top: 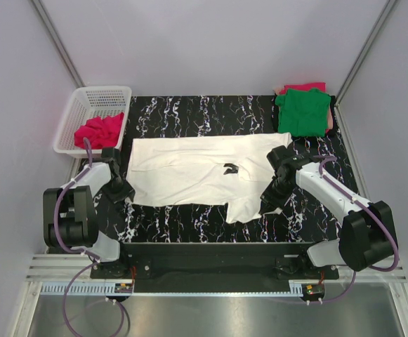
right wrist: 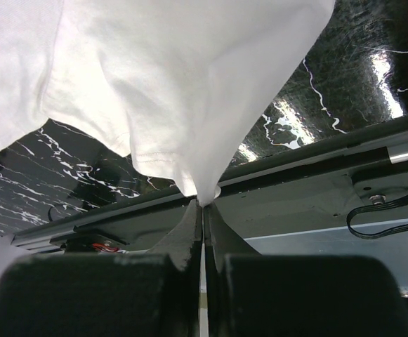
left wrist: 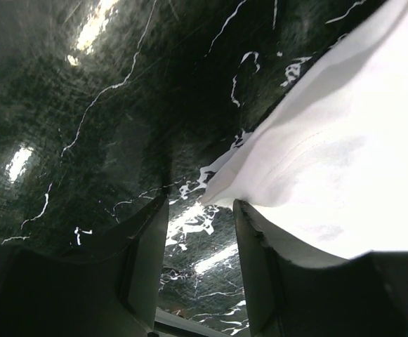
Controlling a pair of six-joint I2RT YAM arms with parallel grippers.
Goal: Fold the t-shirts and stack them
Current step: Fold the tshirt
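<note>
Though green t-shirt (top: 302, 112) lay folded and red t-shirt (top: 100, 131) sat in basket (top: 102, 90), white t-shirt (top: 189, 172) lay flat, right fingers (right wrist: 189, 232) pinching it, left fingers (left wrist: 144, 270) apart.

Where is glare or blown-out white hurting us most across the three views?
Left wrist: worst, with bright reflections on the glossy table and the white t-shirt nearly featureless. Right wrist: shirt washed out up top but folds readable, light streaks on the marble behind it. Top external: even light, no hard shadows, shirt bright but its edges clear.
</note>
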